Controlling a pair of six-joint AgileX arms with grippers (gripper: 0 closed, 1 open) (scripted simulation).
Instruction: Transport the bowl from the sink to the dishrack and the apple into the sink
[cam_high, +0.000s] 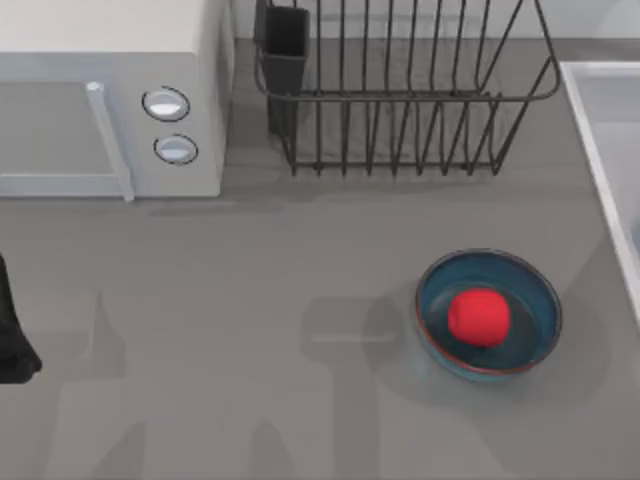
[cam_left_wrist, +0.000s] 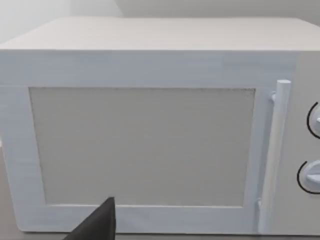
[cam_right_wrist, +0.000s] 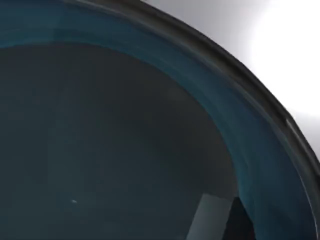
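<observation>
Apple (cam_high: 478, 316) sits inside a blue bowl (cam_high: 540, 300) on the grey counter (cam_high: 250, 300), sink (cam_high: 600, 130) at 1 o'clock, dishrack (cam_high: 400, 100) at 11, microwave (cam_high: 110, 100) farther left. Whether either gripper is open or closed, I cannot tell.

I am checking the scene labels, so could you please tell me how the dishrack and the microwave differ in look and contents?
The dishrack is dark, open wirework of thin bars, while the microwave is a solid white box. The dishrack carries a black cup at one corner; the microwave has two round knobs and a door handle. The dishrack holds no dishes; the microwave's door is shut. Both stand along the table's far edge.
</observation>
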